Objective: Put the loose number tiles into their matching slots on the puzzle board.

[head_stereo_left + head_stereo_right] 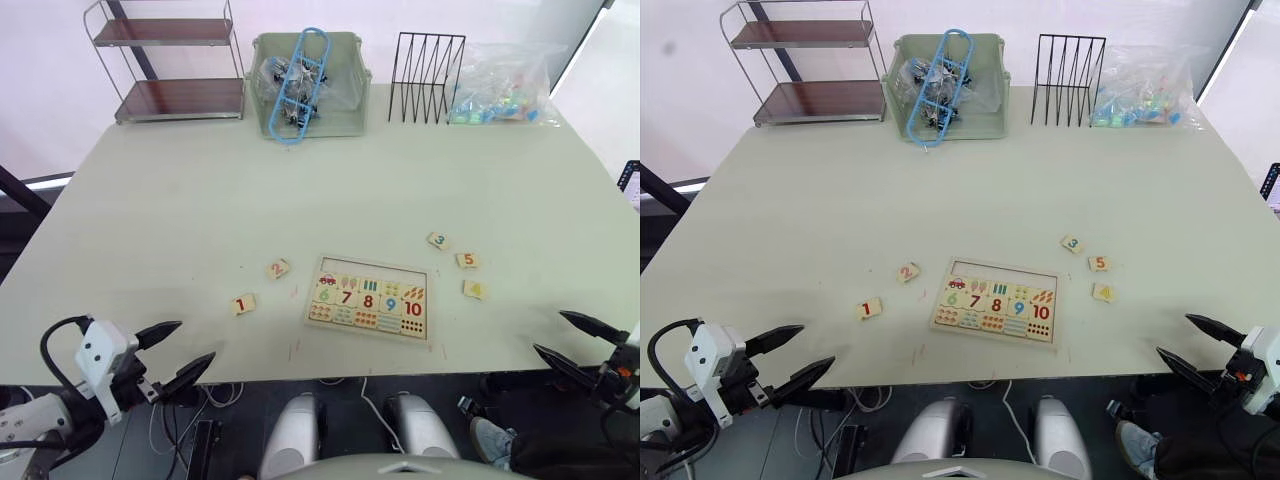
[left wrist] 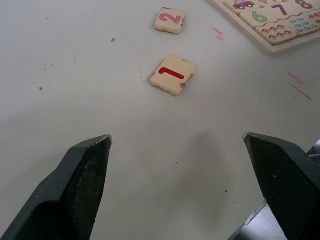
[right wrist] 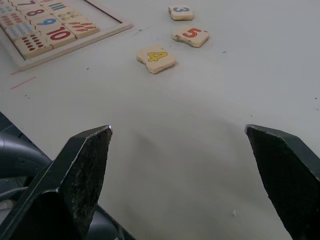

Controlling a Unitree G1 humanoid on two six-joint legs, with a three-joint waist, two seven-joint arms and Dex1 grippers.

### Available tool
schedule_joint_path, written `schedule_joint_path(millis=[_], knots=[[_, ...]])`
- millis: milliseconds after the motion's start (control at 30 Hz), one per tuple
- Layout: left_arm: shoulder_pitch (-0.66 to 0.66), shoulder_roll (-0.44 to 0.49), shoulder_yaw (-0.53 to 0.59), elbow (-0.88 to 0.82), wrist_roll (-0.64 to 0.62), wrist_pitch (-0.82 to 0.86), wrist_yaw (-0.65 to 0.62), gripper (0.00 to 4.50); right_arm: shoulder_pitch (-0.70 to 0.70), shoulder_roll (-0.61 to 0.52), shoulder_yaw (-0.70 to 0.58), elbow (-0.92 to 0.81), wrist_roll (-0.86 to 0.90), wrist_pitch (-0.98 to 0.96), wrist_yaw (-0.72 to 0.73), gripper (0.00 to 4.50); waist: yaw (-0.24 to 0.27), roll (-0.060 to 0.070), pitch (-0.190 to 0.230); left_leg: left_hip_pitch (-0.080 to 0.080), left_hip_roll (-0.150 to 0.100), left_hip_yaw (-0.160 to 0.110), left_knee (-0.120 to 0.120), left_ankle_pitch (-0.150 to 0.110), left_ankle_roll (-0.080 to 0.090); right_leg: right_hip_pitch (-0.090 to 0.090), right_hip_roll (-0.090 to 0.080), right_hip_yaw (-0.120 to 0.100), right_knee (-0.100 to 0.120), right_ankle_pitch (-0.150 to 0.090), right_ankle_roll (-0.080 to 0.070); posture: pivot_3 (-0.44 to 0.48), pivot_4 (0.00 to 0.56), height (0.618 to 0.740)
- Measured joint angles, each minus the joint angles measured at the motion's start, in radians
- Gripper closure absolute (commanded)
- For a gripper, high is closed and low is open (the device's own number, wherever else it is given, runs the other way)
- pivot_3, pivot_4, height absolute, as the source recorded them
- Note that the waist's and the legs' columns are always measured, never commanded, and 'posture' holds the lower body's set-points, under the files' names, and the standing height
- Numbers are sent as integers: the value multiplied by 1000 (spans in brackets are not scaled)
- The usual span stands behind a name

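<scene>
Resting flat near the front edge of the pale table (image 1: 200,200), the puzzle board (image 1: 370,298) shows tiles 6 to 10 seated in its middle row, while the strip of matching slots (image 1: 372,267) along its far edge is unfilled. Taking the board as the clock centre, with 12 o'clock pointing away from the robot: the 2 tile (image 1: 278,268) lies near at 10 o'clock, and the 1 tile (image 1: 243,304) lies farther out at 9 o'clock. The 3 tile (image 1: 438,240) sits near at 1 o'clock, the 5 tile (image 1: 467,260) at 2 o'clock, and the 4 tile (image 1: 475,289) at 3 o'clock. All five tiles lie face up on the table, clear of the board.

The left gripper (image 1: 170,352) hangs at the table's front edge at 8 o'clock, fingers spread wide, holding nothing. The right gripper (image 1: 578,345) hangs at 4 o'clock, fingers likewise spread wide and empty.
</scene>
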Motion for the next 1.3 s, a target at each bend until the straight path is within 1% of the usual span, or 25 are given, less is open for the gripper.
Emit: schedule_joint_path(millis=[100, 200, 300, 600, 867, 1033, 1200, 1300], knots=[[-7, 0, 0, 2, 0, 0, 0, 0, -9, 8, 0, -2, -5, -5, -2, 33, 0, 0, 0, 0, 0, 0, 0, 0, 0, 0, 0, 0, 0, 0, 0, 0, 150, 740], [-33, -1, -1, 5, -2, 2, 0, 0, -28, 35, 18, -47, -12, -6, -23, 33, 0, 0, 0, 0, 1, -1, 0, 0, 0, 0, 1, 1, 0, 0, 0, 0, 150, 740], [-42, -1, -3, 8, -2, 3, 1, 0, -37, 35, 25, -77, -14, -2, -39, 33, 0, 0, 0, 0, 1, -1, 0, 0, 0, -1, 1, 1, 0, 0, 0, 0, 150, 740], [-59, -2, -19, 35, 0, -1, -6, 0, -49, 35, 25, -80, -26, 10, -44, 33, 0, 0, 0, 0, 1, -1, 0, 0, 0, -1, 1, 1, 0, 0, 0, 0, 150, 740], [-65, 9, -30, 55, 2, -40, -48, 0, -63, 35, 25, -111, -21, 23, -36, 33, 1, 0, 0, -1, 1, -1, 0, 0, 0, -2, 1, 1, 0, 0, 0, 0, 150, 740], [-116, 46, -31, 80, 0, -48, -82, 0, -64, 31, 24, -111, 34, 37, 43, 33, 1, 0, 0, -1, 1, -1, 0, 0, 0, -2, 1, 1, 0, 0, 0, 0, 150, 740], [-212, 102, -45, 142, 1, -55, -134, 0, -49, -2, 23, -154, 126, 83, 187, 33, 1, 1, 0, -1, 1, -2, 0, 0, 0, -2, 1, 1, 0, 0, 0, 0, 150, 740], [-264, 130, -82, 197, 10, -76, -175, 0, -39, -4, 24, -177, 153, 97, 240, 33, 1, 1, 0, -1, 1, -1, 0, 0, 0, -2, 1, 1, 0, 0, 0, 0, 150, 740]])
